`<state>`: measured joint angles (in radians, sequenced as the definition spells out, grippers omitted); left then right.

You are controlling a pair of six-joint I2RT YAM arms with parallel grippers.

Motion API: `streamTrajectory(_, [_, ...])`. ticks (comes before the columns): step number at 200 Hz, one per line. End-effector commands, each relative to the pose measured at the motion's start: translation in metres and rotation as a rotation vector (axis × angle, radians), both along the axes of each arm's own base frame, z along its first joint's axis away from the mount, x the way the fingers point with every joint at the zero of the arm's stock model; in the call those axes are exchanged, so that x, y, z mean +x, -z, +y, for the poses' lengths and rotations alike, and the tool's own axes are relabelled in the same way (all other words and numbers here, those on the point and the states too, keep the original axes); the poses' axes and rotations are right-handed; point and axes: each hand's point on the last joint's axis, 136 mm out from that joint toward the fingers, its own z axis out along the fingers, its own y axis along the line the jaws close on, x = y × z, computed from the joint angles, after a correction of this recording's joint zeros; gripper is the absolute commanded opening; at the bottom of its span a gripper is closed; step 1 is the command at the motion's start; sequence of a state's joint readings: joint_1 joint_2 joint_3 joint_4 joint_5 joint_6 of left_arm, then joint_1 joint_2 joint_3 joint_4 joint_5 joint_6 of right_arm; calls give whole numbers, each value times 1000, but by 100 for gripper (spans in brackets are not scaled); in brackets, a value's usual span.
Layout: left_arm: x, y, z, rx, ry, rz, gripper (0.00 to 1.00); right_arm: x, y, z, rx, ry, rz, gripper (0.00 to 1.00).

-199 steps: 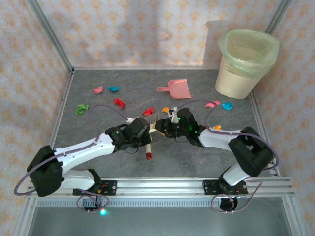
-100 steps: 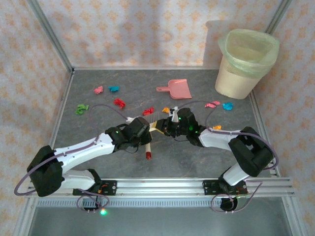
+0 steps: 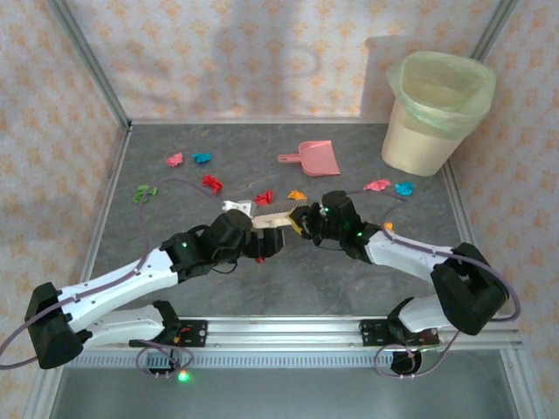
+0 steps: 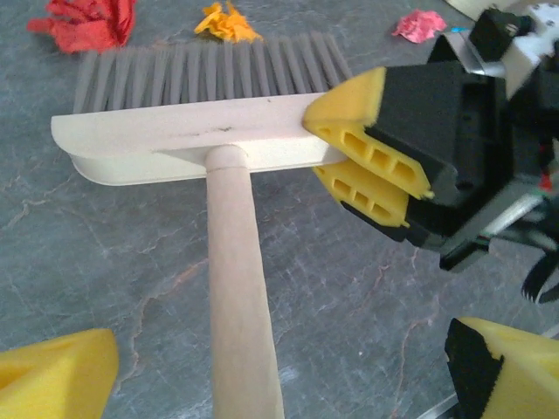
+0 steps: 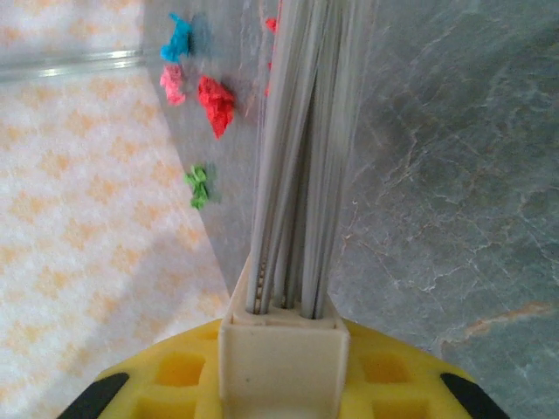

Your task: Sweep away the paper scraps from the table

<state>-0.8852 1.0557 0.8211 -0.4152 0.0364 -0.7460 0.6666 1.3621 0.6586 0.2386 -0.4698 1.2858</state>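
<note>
So the right gripper [image 4: 367, 148] is clamped tight on 1 end of the brush [image 4: 196, 140] head, with its yellow pads pinching the cream block on either side. The left gripper [image 4: 279, 380] is spread wide. The wooden handle runs down between its 2 fingers with a clear gap on each side, so it's got hold of nothing.

The paper scraps [image 3: 211, 182] are all loose on the table [image 3: 332, 288], and none of them is between either set of jaws. Closest are a red scrap [image 4: 87, 17] and an orange scrap [image 4: 225, 19], sitting just past the bristle tips on the far side of the brush from the left gripper. The rest are scattered over the far half of the table, well apart from both grippers, plus 1 small orange one beside the right arm.

Compared with 1 second back, the left jaws were closed round the handle then and have now let go. The brush head has swung to lie more level across the overhead view. The handle's red tip has also moved up a bit. Both arms are stretched further, with their elbows pushed out toward the near corners. The scraps look unmoved.
</note>
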Motion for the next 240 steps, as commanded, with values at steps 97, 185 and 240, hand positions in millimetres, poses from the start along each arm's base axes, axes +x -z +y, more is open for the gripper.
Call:
streamTrajectory(97, [11, 10, -1, 39, -89, 40, 76, 13, -19, -32, 81, 328, 172, 0])
streamTrajectory(185, [28, -1, -21, 5, -109, 32, 54, 8, -26, -44, 72, 369, 174, 0])
streamTrajectory(240, [31, -1, -22, 10, -123, 27, 27, 5, -24, -46, 62, 370, 187, 0])
